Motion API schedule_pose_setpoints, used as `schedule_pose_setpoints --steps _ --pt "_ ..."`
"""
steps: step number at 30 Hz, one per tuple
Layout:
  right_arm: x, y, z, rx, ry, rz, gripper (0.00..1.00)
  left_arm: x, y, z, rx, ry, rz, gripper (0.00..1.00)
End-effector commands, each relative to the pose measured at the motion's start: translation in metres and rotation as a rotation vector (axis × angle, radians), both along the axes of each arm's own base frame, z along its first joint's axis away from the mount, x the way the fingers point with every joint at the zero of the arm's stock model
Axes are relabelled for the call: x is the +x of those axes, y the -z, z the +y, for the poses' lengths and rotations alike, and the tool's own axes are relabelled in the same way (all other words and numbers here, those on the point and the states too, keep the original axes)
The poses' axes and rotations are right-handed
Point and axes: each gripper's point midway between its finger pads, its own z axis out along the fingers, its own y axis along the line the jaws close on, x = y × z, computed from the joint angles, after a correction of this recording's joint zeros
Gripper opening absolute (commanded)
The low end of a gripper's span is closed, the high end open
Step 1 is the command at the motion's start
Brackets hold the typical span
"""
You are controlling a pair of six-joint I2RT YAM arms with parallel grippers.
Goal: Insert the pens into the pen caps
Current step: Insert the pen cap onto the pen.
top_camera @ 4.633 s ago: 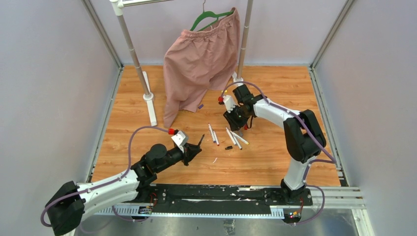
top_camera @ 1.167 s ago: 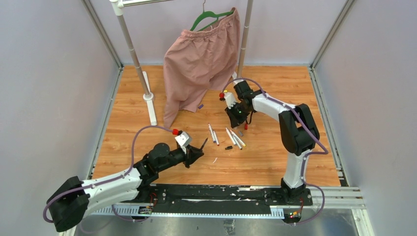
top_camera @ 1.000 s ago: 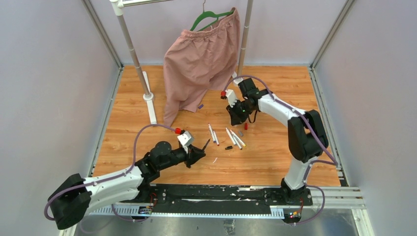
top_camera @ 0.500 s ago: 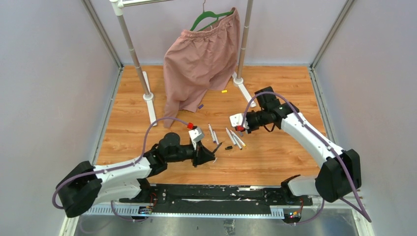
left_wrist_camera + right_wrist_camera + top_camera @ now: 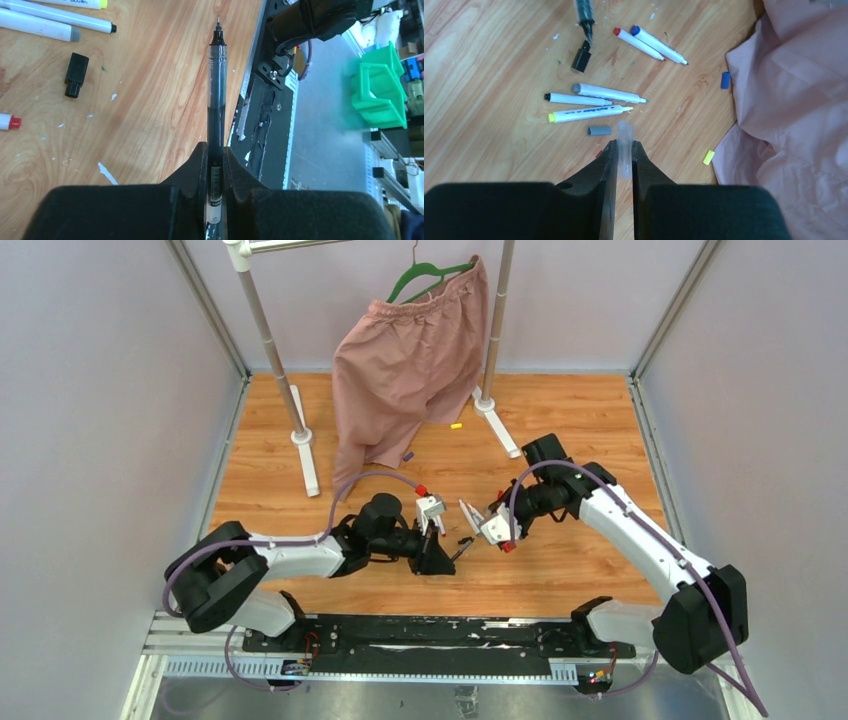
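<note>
Wooden table point(image 5: 560, 575) with loose pens point(image 5: 589, 114) lying mid-table. Left gripper point(image 5: 216, 156) pinches a black pen point(image 5: 216, 90), tip pointing outward. Right gripper point(image 5: 624, 150) pinches a clear cap point(image 5: 624, 134) above those pens.

Scuffed wooden tabletop point(image 5: 484, 60): just beyond the right claw point(image 5: 624, 150) lies a grey cap point(image 5: 599, 130), then three white pens side by side: the yellow-ended pen point(image 5: 586, 114), black-ended pen point(image 5: 571, 99) and grey-ended pen point(image 5: 606, 93). Farther out rest a black cap point(image 5: 581, 56), a red-ended pen point(image 5: 636, 42) and a blue-ended pen point(image 5: 659, 44). Off to the right in the claw's view lie a yellow cap point(image 5: 708, 157) and a blue cap point(image 5: 724, 80).
</note>
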Motion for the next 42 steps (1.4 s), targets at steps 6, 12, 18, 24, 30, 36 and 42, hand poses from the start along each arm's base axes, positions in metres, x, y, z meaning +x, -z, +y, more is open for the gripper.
schedule_pose_setpoints --steps 6,12,18,24,30,36,42 --pt "-0.019 0.024 0.001 -0.134 -0.096 -0.06 0.0 0.004 -0.009 -0.02 -0.018 0.02 0.088 0.0" --pt "-0.021 0.025 0.005 -0.144 -0.09 -0.073 0.0 0.006 0.001 -0.022 0.008 0.004 0.132 0.0" --pt "-0.024 0.025 0.005 -0.146 -0.092 -0.074 0.0 0.008 0.002 -0.023 0.011 -0.006 0.138 0.0" --pt "-0.028 0.028 0.007 -0.154 -0.107 -0.074 0.0 0.015 0.001 -0.024 0.01 -0.029 0.138 0.0" --pt "-0.031 0.029 0.01 -0.16 -0.118 -0.071 0.0 0.021 0.004 -0.021 0.018 -0.056 0.148 0.0" --pt "-0.033 0.028 0.012 -0.158 -0.123 -0.071 0.0 0.023 0.007 -0.018 0.023 -0.068 0.156 0.0" --pt "-0.035 0.029 0.016 -0.164 -0.133 -0.068 0.0 0.024 0.006 -0.019 0.022 -0.071 0.156 0.0"
